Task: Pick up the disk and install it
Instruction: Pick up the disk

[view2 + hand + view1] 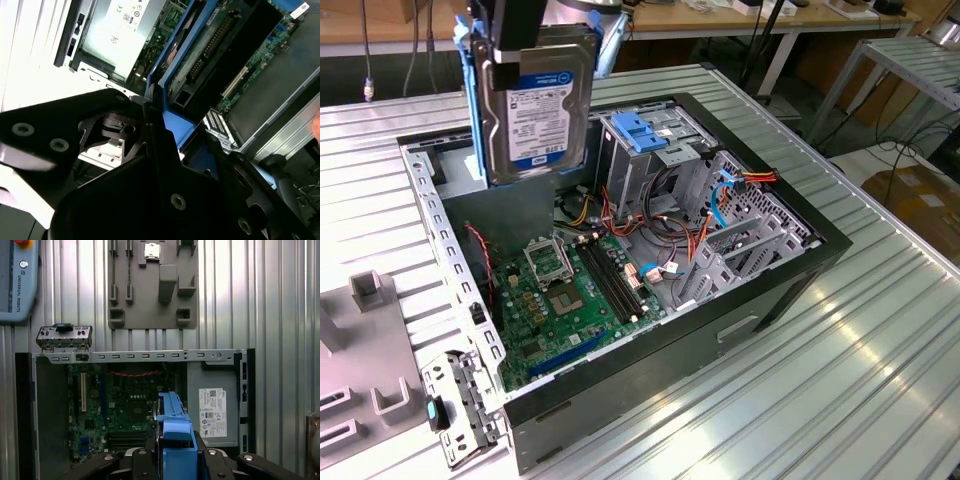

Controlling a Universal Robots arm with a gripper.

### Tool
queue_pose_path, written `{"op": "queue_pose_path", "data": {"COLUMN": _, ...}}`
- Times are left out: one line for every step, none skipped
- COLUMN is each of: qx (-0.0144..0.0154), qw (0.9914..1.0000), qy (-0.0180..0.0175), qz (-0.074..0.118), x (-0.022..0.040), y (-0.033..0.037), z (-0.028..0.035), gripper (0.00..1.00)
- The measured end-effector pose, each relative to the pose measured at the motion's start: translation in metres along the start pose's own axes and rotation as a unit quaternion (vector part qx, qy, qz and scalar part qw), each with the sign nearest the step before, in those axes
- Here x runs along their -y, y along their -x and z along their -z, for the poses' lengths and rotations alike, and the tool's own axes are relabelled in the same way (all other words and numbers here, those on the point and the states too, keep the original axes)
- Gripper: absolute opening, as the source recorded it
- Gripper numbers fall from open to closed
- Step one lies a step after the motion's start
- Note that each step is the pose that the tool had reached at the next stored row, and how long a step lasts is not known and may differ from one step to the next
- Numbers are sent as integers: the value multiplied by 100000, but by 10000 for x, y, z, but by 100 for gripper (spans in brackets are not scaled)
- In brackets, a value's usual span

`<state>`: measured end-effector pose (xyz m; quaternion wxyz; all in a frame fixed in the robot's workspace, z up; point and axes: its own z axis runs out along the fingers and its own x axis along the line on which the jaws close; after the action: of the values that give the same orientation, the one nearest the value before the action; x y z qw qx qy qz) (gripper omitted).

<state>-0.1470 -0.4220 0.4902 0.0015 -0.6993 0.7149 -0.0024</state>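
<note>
1. My tool (512, 55) is clamped on the disk (535, 105), gripping its upper end from above. The disk hangs in the air and touches nothing else.
2. The disk stands upright, with its long axis running up and down. Its white label with the blue band faces the exterior camera, and blue rails run along its side edges.
3. Below it is an open computer case (790, 270), lying on its side on the ribbed metal counter (880, 380).
4. In the first wrist view, the disk's blue rail (175, 432) sits in my tool's grip. It hangs roughly over the line where the green main board (125, 410) meets the grey power supply box (212, 410).
5. The relation that matters is with the grey drive cage (640, 175), which is topped by a blue bracket (638, 132). The cage lies to the exterior view's right of the disk and lower down, near it but clearly apart.
6. I cannot tell how far the disk's lower edge stands above the cage's opening.
7. As I judge it, the picking up is done. The disk is outside the cage, so it is not yet installed.
</note>
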Motion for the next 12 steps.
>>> {"op": "queue_pose_path", "data": {"qx": 0, "qw": 100000, "qy": 2, "qz": 1, "x": 45, "y": 1, "z": 0, "gripper": 37}}
{"op": "queue_pose_path", "data": {"qx": 3, "qw": 100000, "qy": -2, "qz": 3, "x": 88, "y": 2, "z": -1, "gripper": 37}}
{"op": "queue_pose_path", "data": {"qx": 6, "qw": 100000, "qy": -3, "qz": -1, "x": 137, "y": 2, "z": -2, "gripper": 37}}
{"op": "queue_pose_path", "data": {"qx": 2, "qw": 100000, "qy": 0, "qz": 4, "x": 165, "y": 3, "z": -2, "gripper": 37}}
{"op": "queue_pose_path", "data": {"qx": 6, "qw": 100000, "qy": -1, "qz": 3, "x": 184, "y": 2, "z": -2, "gripper": 37}}
{"op": "queue_pose_path", "data": {"qx": 3, "qw": 100000, "qy": 1, "qz": 1, "x": 191, "y": 3, "z": -2, "gripper": 37}}
{"op": "queue_pose_path", "data": {"qx": 6, "qw": 100000, "qy": -2, "qz": 2, "x": 195, "y": 3, "z": -2, "gripper": 37}}
{"op": "queue_pose_path", "data": {"qx": 3, "qw": 100000, "qy": 0, "qz": 1, "x": 206, "y": 3, "z": -2, "gripper": 37}}
{"op": "queue_pose_path", "data": {"qx": 2, "qw": 100000, "qy": 1, "qz": -1, "x": 216, "y": 4, "z": -2, "gripper": 37}}
{"op": "queue_pose_path", "data": {"qx": 5, "qw": 100000, "qy": -3, "qz": 2, "x": 227, "y": 3, "z": -2, "gripper": 37}}
{"op": "queue_pose_path", "data": {"qx": 3, "qw": 100000, "qy": -1, "qz": 1, "x": 235, "y": 3, "z": -2, "gripper": 37}}
{"op": "queue_pose_path", "data": {"qx": 3, "qw": 100000, "qy": -3, "qz": 2, "x": 241, "y": 4, "z": -2, "gripper": 37}}
